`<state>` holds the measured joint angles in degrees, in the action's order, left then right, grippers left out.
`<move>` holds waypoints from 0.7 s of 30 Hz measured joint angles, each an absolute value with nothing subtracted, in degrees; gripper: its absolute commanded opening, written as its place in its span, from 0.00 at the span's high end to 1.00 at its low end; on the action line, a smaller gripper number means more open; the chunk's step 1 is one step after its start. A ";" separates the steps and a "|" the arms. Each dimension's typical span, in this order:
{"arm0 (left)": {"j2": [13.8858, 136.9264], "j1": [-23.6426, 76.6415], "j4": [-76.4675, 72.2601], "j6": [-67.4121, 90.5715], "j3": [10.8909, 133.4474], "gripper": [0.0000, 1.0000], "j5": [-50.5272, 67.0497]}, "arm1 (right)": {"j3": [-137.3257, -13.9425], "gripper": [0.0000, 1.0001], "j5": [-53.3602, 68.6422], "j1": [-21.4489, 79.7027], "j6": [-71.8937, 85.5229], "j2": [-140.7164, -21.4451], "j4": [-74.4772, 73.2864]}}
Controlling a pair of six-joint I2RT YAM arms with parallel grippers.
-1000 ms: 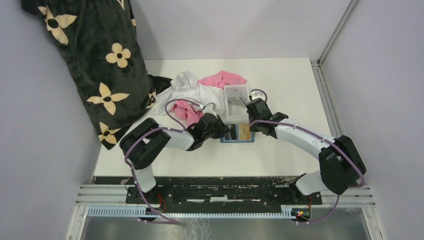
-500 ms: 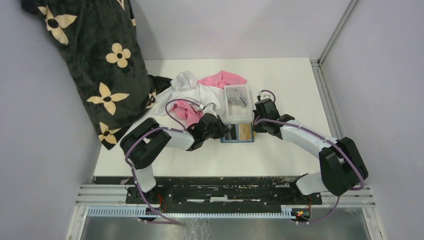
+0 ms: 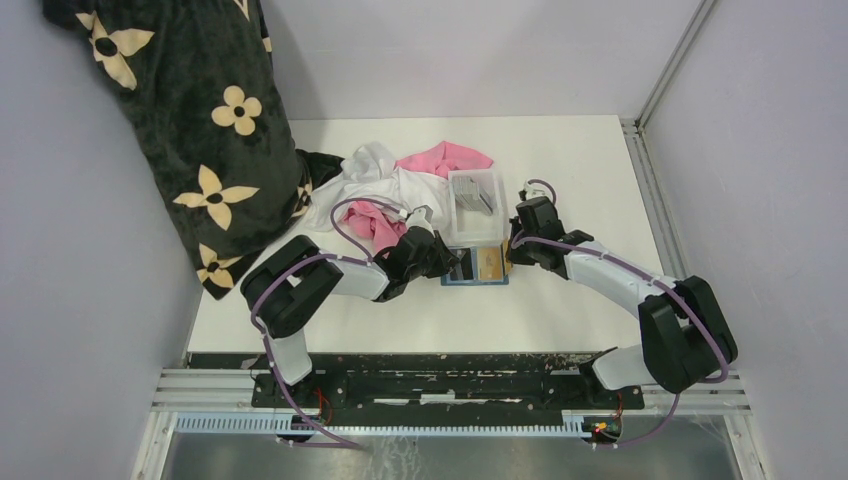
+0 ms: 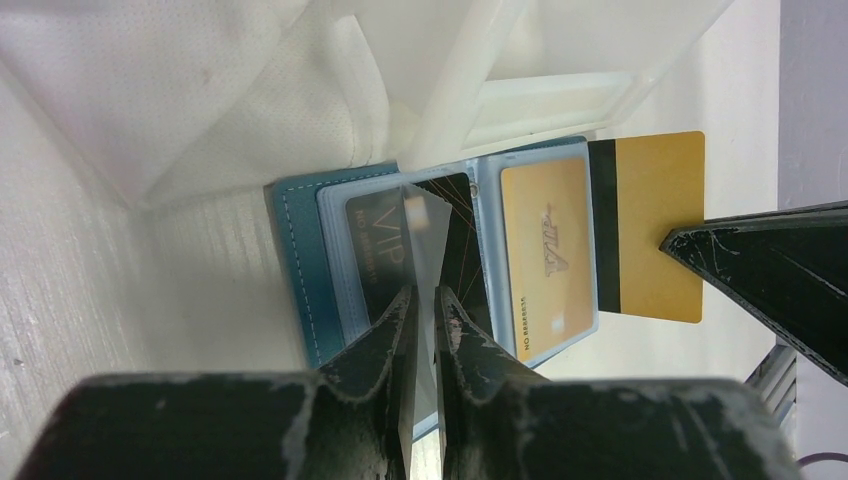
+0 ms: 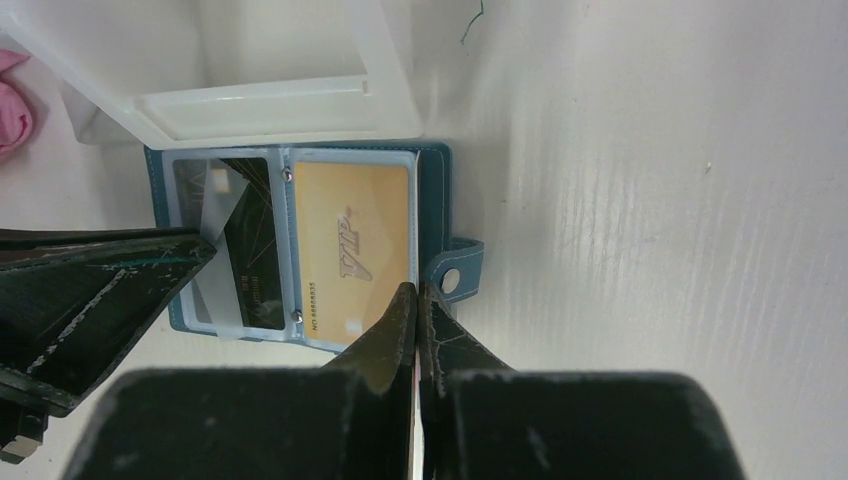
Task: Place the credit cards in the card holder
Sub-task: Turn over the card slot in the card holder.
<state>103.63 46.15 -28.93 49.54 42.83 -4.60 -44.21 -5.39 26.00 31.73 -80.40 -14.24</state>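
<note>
We are pinching a clear plastic sleeve [image 4: 425,215] of the open teal-blue fold-over card holder [image 4: 295,260] in our nearly closed left claw [image 4: 420,300]. Our right claw [image 5: 415,300] is clamping the thin gold-tan card [image 4: 655,225] at the holder's three o'clock, and we are likely risking buckling it against the pocket mouth.

— What's on the white table [image 3: 600,170]?
— An open teal wallet [image 5: 300,240] lies flat between the left fingers [image 4: 380,345] and the right fingers [image 5: 385,335]. A clear tray [image 3: 473,232] sits just beyond both, close against the wallet's far edge.
— And farther off?
— White and pink clothes [image 3: 385,185] are heaped behind the left fingers. A black flowered blanket [image 3: 200,130] spills onto the table well to their left.
</note>
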 measured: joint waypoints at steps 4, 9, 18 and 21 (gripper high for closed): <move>103.81 46.15 -29.28 49.54 42.83 0.82 -4.60 | -44.12 0.99 -4.82 25.67 31.92 -80.03 -14.20; 103.90 46.15 -29.30 49.54 42.92 0.82 -4.60 | -44.10 0.99 -4.49 25.30 32.10 -79.53 -14.22; 104.16 46.15 -29.54 49.54 43.07 0.83 -4.60 | -44.07 0.99 -4.43 24.73 32.10 -79.00 -14.24; 104.27 46.17 -29.65 49.54 43.13 0.83 -4.60 | -43.90 0.99 -4.43 24.62 32.08 -78.67 -14.26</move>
